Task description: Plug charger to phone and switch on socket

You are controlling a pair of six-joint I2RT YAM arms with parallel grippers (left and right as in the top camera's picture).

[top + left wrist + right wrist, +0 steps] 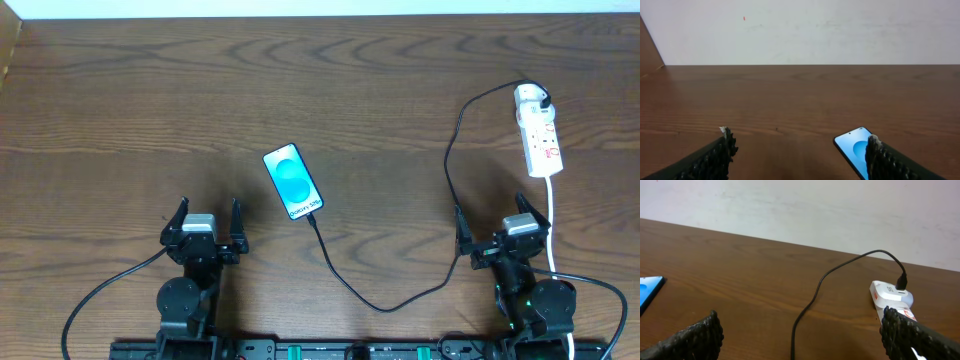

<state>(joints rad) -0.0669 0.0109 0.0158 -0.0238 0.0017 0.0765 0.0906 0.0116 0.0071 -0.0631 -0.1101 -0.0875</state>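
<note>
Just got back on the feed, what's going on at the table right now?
Nothing is being handled. The left claw and right claw are both open and empty, raised well above the near edge of the table. The charger runs from its adapter on the socket to the bottom end of the phone. Whether it is seated there, or the socket is switched on, I cannot tell.

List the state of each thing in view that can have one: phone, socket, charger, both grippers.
Phone: flat, face up, screen lit.
Socket: outlet at its far end taken; switch position unreadable.
Charger: adapter in the socket; tip at the phone's near edge, apparently plugged in.
Left gripper: open, empty.
Right gripper: open, empty.
</note>
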